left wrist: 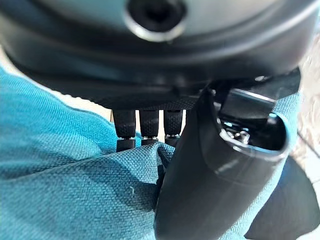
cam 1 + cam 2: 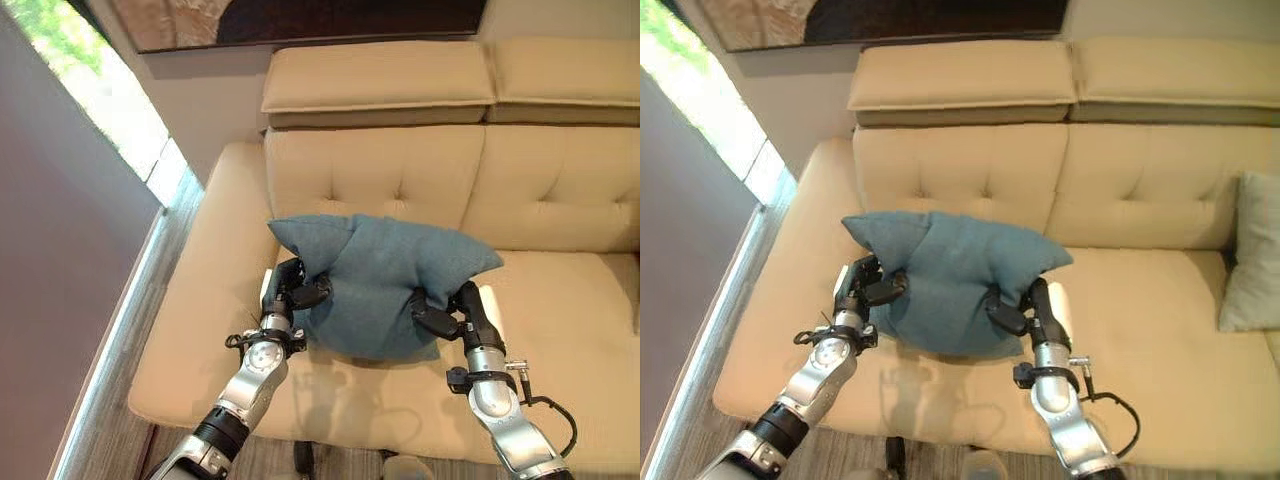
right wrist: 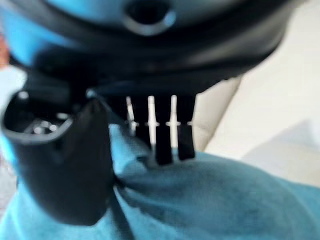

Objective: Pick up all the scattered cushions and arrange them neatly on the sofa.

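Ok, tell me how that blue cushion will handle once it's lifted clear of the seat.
Probably soft and floppy: the blue cushion puckers where the left hand and right hand pinch its sides. Likely light, since two edge grips hold it up above the sofa. The woven cloth looks grippy, so slipping seems unlikely.

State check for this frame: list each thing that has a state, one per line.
Blue cushion: held at both lower sides over the sofa seat, bunched where the hands pinch it.
Left hand: shut on the blue cushion.
Right hand: shut on the blue cushion.
Pale cushion: leaning upright against the sofa back.
Sofa: seat bare around the blue cushion.
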{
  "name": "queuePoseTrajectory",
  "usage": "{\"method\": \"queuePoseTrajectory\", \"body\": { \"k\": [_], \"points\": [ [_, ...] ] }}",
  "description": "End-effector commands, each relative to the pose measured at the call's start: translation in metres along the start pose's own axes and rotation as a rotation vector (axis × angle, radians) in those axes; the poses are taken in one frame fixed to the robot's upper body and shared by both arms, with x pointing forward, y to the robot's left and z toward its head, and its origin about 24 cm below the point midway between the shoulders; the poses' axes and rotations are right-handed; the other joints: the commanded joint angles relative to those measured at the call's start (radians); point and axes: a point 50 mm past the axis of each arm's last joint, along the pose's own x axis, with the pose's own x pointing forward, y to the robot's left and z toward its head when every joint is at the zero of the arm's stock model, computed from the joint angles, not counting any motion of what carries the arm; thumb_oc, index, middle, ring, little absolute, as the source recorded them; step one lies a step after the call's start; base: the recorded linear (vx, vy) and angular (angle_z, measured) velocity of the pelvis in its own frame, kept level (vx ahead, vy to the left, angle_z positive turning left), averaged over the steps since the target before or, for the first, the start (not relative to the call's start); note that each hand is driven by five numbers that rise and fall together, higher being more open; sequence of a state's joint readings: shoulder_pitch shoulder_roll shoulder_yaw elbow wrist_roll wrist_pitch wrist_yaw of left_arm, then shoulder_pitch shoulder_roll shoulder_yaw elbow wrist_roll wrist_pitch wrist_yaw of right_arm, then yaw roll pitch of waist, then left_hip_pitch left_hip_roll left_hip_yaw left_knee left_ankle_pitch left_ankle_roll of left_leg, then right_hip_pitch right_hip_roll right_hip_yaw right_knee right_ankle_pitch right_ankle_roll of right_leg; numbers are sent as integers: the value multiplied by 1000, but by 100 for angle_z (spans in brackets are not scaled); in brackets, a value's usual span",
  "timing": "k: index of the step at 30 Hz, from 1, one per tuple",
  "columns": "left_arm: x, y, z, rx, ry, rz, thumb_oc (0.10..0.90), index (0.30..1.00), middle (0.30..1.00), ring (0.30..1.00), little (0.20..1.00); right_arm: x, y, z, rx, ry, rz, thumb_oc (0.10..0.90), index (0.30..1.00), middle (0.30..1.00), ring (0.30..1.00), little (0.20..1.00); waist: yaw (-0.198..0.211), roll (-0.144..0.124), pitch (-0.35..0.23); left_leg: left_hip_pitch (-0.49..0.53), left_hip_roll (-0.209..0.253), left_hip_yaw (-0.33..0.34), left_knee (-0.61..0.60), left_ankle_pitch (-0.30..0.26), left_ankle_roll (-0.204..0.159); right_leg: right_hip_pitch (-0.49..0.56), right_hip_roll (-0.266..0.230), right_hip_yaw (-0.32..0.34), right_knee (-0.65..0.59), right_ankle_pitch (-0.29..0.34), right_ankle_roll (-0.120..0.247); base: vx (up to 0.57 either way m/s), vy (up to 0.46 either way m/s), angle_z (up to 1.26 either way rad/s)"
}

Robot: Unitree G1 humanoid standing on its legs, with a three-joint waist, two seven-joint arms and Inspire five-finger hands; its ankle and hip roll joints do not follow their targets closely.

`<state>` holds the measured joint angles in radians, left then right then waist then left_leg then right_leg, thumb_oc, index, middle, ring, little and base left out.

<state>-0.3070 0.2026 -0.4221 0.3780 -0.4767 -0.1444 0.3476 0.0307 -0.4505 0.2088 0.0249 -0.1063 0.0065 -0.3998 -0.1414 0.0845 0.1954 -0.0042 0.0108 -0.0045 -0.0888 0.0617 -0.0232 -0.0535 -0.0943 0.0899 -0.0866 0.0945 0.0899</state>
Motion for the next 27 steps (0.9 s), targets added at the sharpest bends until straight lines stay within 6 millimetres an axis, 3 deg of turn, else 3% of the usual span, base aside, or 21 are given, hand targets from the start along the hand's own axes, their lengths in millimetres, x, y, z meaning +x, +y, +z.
{"method": "queuePoseTrajectory", "body": {
  "k": [1,3,4,5,6,7,8,10,12,16,21,22,23,25,27],
  "points": [
    [0,-58,77,-119,-356,-297,400,300,300,300,300,18,7,122,152,-575,-45,400,300,300,300,300,75,-9,-132,-62,37,56,2,-155,19,31,-86,-183,131,-147,30,-26,28,-79],
    [1,-53,82,-132,-373,-277,400,300,300,300,300,23,13,136,161,-615,-40,400,300,300,300,300,115,-6,-130,-63,66,129,2,-151,20,60,-156,-368,140,-142,30,-19,-16,-125],
    [1,-53,82,-132,-373,-277,400,300,300,300,300,23,13,136,162,-615,-40,400,300,300,300,300,115,-6,-129,-62,66,128,2,-151,20,61,-156,-369,139,-141,30,28,-47,-139],
    [0,-60,81,-118,-368,-316,400,300,300,300,300,25,15,138,170,-615,-52,400,300,300,300,300,110,-15,-125,-57,58,115,2,-159,28,29,-192,-296,202,-91,38,25,-36,-77],
    [0,-60,81,-118,-368,-316,400,300,300,300,300,25,15,138,170,-616,-53,400,300,300,300,300,112,-15,-127,-61,58,117,2,-156,29,25,-193,-294,202,-88,38,108,-128,-27],
    [0,-70,80,-145,-357,-328,400,300,300,300,300,27,10,145,154,-638,-87,400,300,300,300,300,89,-25,-126,-55,38,78,2,-168,33,18,-179,-83,145,-81,60,131,-117,28],
    [2,-73,82,-173,-353,-322,400,300,300,300,300,29,10,150,144,-654,-90,400,300,300,300,300,85,-26,-122,-44,36,66,2,-173,33,14,-164,-41,117,-107,57,157,-147,28],
    [4,-74,83,-181,-355,-310,400,300,300,300,300,31,8,153,154,-658,-110,400,300,300,300,300,86,-29,-120,-41,33,62,2,-175,31,23,-166,-42,86,-107,61,52,-97,21],
    [10,-84,97,-191,-389,-303,400,300,300,300,300,41,6,166,126,-689,-158,400,300,300,300,300,90,-36,-120,-66,42,45,2,-161,11,37,-156,-96,2,-93,70,-12,-192,55],
    [16,-103,126,-137,-486,-338,400,300,300,300,300,63,-2,183,86,-710,-226,400,300,300,300,300,89,-29,-109,-128,58,11,2,-140,-8,9,-131,-134,-1,-101,66,-67,-92,19],
    [31,-131,185,-97,-626,-339,400,300,300,300,300,90,-23,241,14,-817,-342,400,300,300,300,300,70,-17,-41,-229,53,7,2,-108,-30,-69,-129,-160,-1,-78,66,-112,15,11],
    [31,-131,187,-99,-633,-338,400,300,300,300,300,90,-23,243,14,-822,-344,400,300,300,300,300,68,-15,-39,-234,53,6,2,-106,-30,-73,-129,-161,-1,-77,66,-129,50,5],
    [36,-134,211,-98,-676,-327,400,300,300,300,300,97,-30,266,18,-843,-382,400,300,300,300,300,64,-12,-20,-271,46,9,2,-98,-36,-109,-128,-157,-1,-67,66,-111,70,5],
    [42,-131,239,-61,-736,-300,400,300,300,300,300,105,-37,290,9,-855,-421,400,300,300,300,300,63,-5,2,-313,46,18,2,-85,-45,-147,-132,-157,-1,-54,68,-89,88,7],
    [45,-129,253,-57,-760,-277,400,300,300,300,300,108,-42,302,6,-862,-450,400,300,300,300,300,62,-1,14,-338,45,22,2,-76,-53,-168,-135,-159,-1,-47,69,-24,69,5]
  ]
}}
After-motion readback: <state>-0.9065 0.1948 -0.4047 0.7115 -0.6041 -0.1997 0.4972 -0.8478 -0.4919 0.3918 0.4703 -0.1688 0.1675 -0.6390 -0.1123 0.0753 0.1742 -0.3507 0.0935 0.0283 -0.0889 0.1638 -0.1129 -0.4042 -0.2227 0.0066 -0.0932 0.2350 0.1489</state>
